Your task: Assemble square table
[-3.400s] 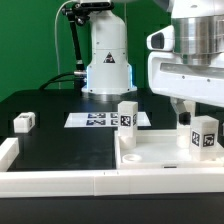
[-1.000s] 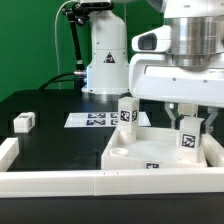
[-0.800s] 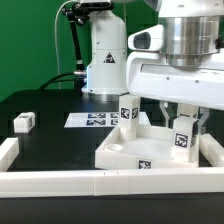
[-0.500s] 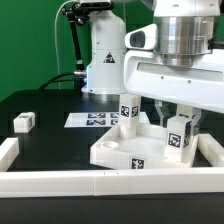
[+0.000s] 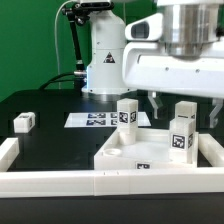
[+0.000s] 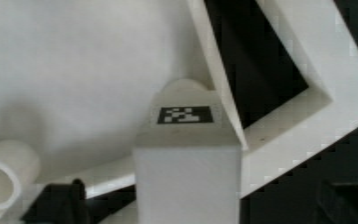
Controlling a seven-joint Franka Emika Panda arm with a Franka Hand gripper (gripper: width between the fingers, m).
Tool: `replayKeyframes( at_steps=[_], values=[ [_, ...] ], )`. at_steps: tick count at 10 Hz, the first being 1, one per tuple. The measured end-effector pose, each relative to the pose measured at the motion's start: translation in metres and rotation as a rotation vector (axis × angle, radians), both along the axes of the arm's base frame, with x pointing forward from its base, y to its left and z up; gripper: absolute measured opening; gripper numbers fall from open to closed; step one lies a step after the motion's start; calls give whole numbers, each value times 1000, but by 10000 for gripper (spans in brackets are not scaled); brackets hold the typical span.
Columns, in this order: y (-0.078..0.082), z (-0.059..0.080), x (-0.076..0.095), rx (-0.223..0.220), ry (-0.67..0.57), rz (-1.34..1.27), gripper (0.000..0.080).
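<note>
The white square table slab lies flat at the front, toward the exterior view's right, against the front rail. Three tagged white legs stand upright on it: one at its far corner, one nearer the right, one just behind that. My gripper is open. Its dark fingers flank the top of the right leg without touching it. In the wrist view that leg stands between the open gripper's tips, over the slab. The fourth leg lies loose at the left.
The marker board lies in front of the robot's base. White border rails run along the front, the left and the right.
The gripper was open at the right leg as the slab slid leftward, turned askew. Now it has risen a little. The slab sits askew to the front rail.
</note>
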State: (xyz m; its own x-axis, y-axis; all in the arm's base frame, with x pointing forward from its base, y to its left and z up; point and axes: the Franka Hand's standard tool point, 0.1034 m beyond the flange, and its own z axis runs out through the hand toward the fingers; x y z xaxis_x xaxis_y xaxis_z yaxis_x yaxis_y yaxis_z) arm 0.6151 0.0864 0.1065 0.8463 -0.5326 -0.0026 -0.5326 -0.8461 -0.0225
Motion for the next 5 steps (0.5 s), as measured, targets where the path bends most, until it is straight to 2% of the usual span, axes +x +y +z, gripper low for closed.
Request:
replayKeyframes(
  at_steps=[1,4,5],
  values=[
    [-4,8,-2,5,-6,51,648],
    [-42,25,-7,23,-17,98,649],
    [-43,24,-7,21,-16,94,649]
  ],
)
